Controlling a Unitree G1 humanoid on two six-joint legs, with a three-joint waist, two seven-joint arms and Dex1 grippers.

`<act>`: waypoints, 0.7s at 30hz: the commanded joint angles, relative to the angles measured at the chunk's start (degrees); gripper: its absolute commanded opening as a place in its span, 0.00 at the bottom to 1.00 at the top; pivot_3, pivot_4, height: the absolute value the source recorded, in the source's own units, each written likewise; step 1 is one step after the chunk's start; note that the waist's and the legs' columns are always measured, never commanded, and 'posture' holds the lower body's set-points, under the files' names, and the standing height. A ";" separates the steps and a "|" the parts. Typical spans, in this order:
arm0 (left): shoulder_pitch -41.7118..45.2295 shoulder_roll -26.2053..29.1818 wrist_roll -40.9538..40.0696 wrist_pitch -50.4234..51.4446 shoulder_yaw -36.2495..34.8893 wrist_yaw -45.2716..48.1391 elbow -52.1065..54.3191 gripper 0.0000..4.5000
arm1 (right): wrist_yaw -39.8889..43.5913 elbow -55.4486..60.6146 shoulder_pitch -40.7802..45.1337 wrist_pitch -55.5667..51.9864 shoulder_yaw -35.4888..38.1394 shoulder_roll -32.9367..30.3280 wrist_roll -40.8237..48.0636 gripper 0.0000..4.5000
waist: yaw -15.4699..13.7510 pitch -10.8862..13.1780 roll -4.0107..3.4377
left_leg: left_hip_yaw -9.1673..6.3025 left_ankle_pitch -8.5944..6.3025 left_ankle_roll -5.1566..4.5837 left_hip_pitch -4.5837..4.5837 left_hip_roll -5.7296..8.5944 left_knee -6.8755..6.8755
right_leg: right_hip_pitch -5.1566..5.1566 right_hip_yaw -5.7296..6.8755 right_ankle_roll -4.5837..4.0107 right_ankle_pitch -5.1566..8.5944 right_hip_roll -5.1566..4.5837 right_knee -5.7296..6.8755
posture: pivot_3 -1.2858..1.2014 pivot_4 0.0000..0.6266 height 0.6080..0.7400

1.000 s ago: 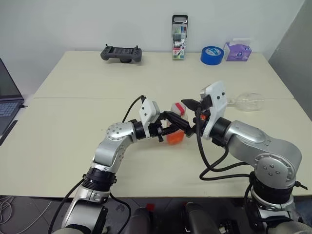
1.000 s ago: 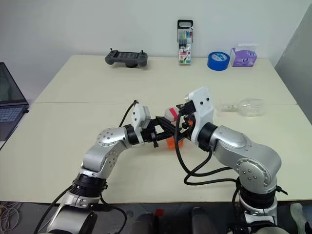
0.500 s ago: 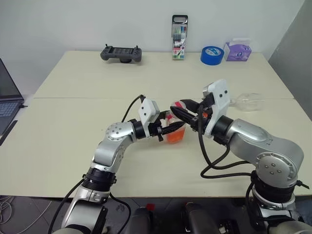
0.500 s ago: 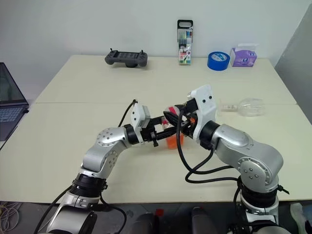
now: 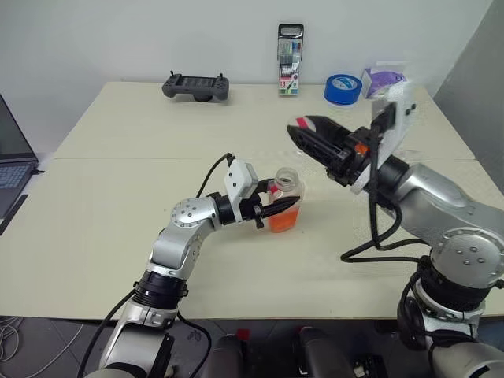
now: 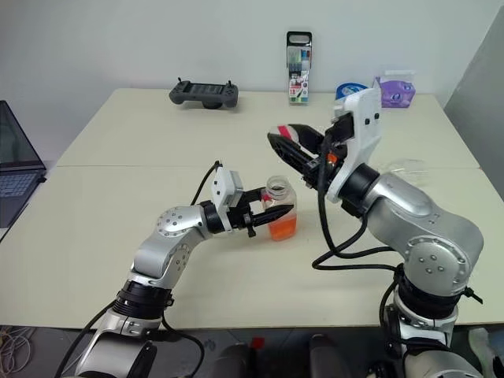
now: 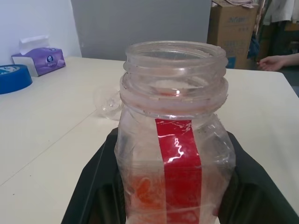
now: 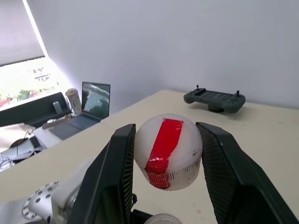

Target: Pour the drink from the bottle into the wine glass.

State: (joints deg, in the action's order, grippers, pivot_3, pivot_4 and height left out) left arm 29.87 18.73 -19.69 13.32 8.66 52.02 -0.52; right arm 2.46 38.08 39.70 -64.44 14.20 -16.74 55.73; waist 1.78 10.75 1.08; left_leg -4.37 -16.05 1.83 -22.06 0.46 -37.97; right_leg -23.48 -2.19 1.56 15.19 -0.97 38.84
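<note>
Lifted clear, the cap [image 8: 168, 151] sits pinched in the right fingers [image 8: 117, 177]; left fingers [image 7: 100, 186] clamp the open bottle [image 7: 175, 140], ready for pouring.

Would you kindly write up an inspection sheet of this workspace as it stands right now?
Surface: beige table, two joined tops, seam across the middle.
Job's things: bottle upright, uncapped, orange-red drink low inside; cap off; wine glass lying on its side behind the right arm.
Clutter: game controller, marker set, blue tape roll, tissue box along the far edge; laptop at the left.
Grippers: left gripper shut on the bottle; right gripper raised, shut on the cap.
Cables: black cables looping along both arms.
Surroundings: white wall; cardboard box and a person's hand beyond the table.
</note>
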 commanded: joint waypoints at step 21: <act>3.38 -0.47 -0.51 -2.09 -4.53 -1.91 -0.84 0.42 | -2.75 -16.70 -36.07 29.55 4.02 -0.18 -30.59 1.00 | 0.47 0.00 -0.03 | 0.41 0.04 -0.05 0.23 -0.13 0.00 | 0.06 -0.29 0.21 0.12 0.52 0.06 | 0.52 0.24 1.00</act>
State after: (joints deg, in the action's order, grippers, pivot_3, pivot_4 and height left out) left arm 31.75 18.15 -19.84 13.04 6.11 50.59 -2.28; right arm -0.29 18.33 2.55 -35.35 15.81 -16.68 24.08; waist 2.25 10.75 1.06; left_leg -4.02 -16.01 1.78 -21.83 0.35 -37.97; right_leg -23.43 -2.48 1.60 15.21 -0.47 38.90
